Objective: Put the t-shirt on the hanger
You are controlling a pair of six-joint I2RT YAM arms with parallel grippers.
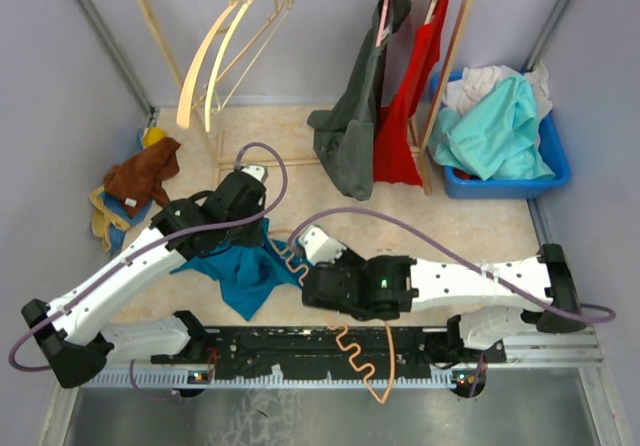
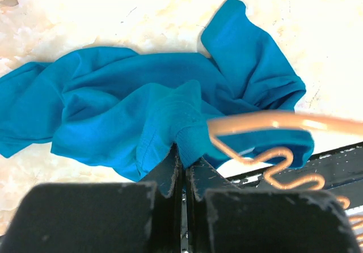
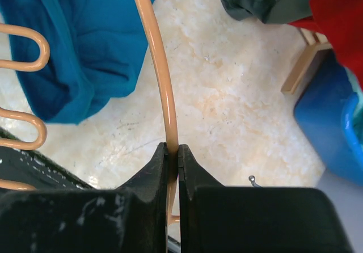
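Observation:
The teal-blue t-shirt lies crumpled on the table between the two arms. My left gripper is shut on a fold of its ribbed collar edge, seen in the left wrist view, with the rest of the t-shirt spread on the table below. The orange hanger sticks out towards the near edge, its wavy bar over the black rail. My right gripper is shut on the hanger's smooth arm, close to the jaws. One end of the hanger sits next to the gripped collar.
A wooden rack at the back carries two cream hangers, a dark grey shirt and a red garment. A blue bin with aqua cloth stands at the right. Brown and yellow cloths lie at the left.

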